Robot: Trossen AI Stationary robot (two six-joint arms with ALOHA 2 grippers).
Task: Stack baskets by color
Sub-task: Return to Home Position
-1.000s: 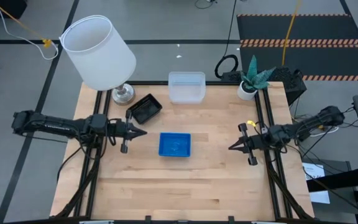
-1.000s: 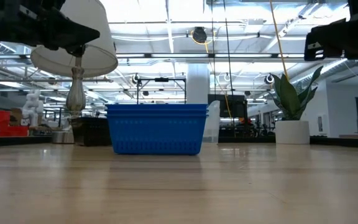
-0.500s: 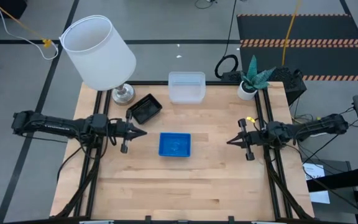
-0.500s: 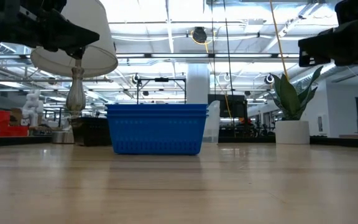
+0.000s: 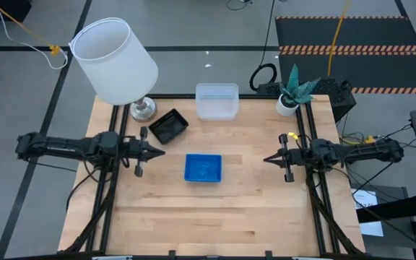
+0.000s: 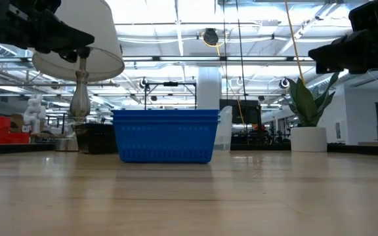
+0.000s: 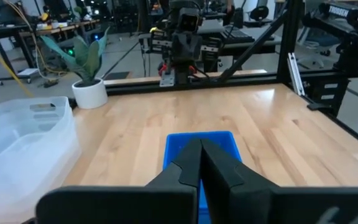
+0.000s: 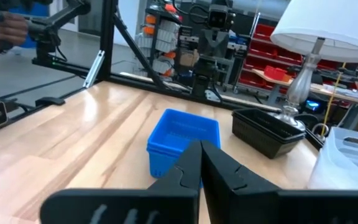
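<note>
Blue perforated plastic baskets sit nested as one stack at mid-bench. Black plastic baskets sit toward the back-left corner, just beside the lamp base. Clear plastic baskets sit at the middle of the back edge. Colours are kept apart, so sorting looks done.

Left end effector hovers near the left edge, clenched and empty. Right end effector hovers near the right edge, likewise clenched on nothing. Both are well apart from the stacks, plausibly parked.

Bench: pale wood planks, black frame. White lampshade and potted plant stand at the back corners. Open workshop beyond.
</note>
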